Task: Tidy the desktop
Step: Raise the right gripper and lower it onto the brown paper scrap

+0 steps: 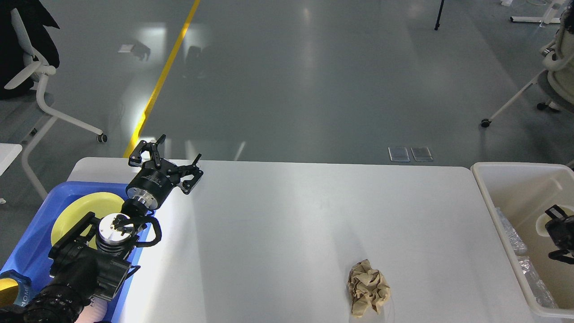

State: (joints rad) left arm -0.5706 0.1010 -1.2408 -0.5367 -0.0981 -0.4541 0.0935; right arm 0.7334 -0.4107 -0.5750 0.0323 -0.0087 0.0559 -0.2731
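1. One crumpled brown paper ball [368, 288] is the only loose item on the white table [278, 224]. It sits well to the right of the left tool [167, 165] and nearer the robot, closer to the bin [486, 188] than to the tray [45, 190].
2. Left tool: raised over the table's far left corner, just beyond the tray, its two black fingers spread wide apart and holding nothing.
3. Right tool [558, 233]: only a dark part shows at the right edge, hanging over the inside of the cream bin. It is open.
4. Blue tray: directly beneath and behind the left arm, at the table's left end. It holds a yellow plate [78, 211], partly hidden by the arm.
5. Cream bin: off the table's right end, with the right tool above it. Clear crinkled wrapping [515, 240] lies along its left wall.
6. Progress, as a judgement: the plate in the tray and the wrapping in the bin suggest most of the tidying is done.
7. Left to do, as a judgement: the paper ball likely belongs in the bin, and it lies nearer the right tool.
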